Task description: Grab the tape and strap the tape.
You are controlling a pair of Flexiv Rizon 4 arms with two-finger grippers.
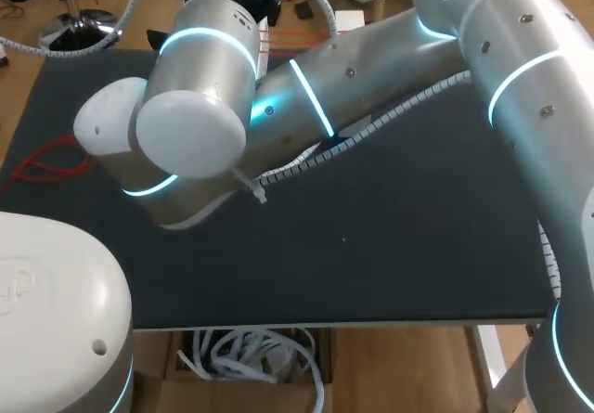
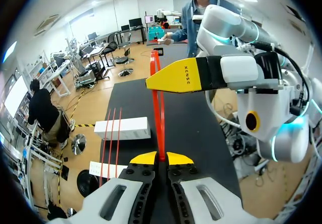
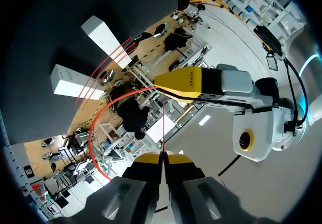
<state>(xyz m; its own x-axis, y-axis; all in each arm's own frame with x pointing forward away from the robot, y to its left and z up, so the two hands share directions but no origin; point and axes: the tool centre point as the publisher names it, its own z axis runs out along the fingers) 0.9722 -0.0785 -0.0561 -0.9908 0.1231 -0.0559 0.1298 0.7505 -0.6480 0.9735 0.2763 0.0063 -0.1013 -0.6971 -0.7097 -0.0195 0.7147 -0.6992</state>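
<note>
Black tabletop (image 1: 390, 246) beneath taut red tape (image 2: 162, 128)

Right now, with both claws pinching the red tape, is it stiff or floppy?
Probably floppy: the red tape bows in a loose arc beside the right claw. Likely light: it is a thin band, pinched by the left claw.

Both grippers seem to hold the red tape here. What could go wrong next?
1. The tape is pinched only at the fingertips of the left gripper and right gripper; a hard pull might slip it out.
2. The grippers sit close together, so a tightening move could make them knock.
</note>
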